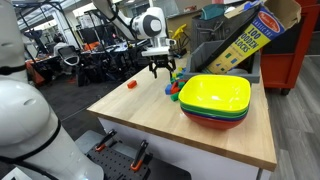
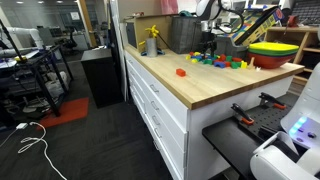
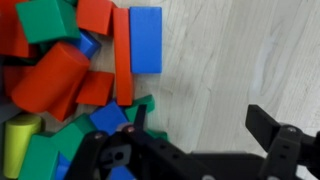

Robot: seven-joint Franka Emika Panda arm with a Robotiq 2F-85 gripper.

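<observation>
My gripper [image 1: 160, 68] hangs open and empty just above a pile of coloured wooden blocks [image 1: 174, 86] on the wooden table [image 1: 130, 115]. In the wrist view the open fingers [image 3: 200, 125] frame bare tabletop, with one finger next to a green block [image 3: 143, 110]. A blue block [image 3: 145, 39], a long orange block [image 3: 123, 55], a red block [image 3: 55, 75] and a yellow block [image 3: 20, 140] lie in the pile beside it. The pile also shows in an exterior view [image 2: 220, 60].
A stack of bowls, yellow on top [image 1: 215, 95], stands beside the pile and also shows in an exterior view [image 2: 275, 50]. A lone red block [image 1: 131, 85] lies apart on the table [image 2: 181, 72]. A block box [image 1: 245, 40] leans behind. A silver cup holding a yellow toy [image 2: 152, 40] stands at the back.
</observation>
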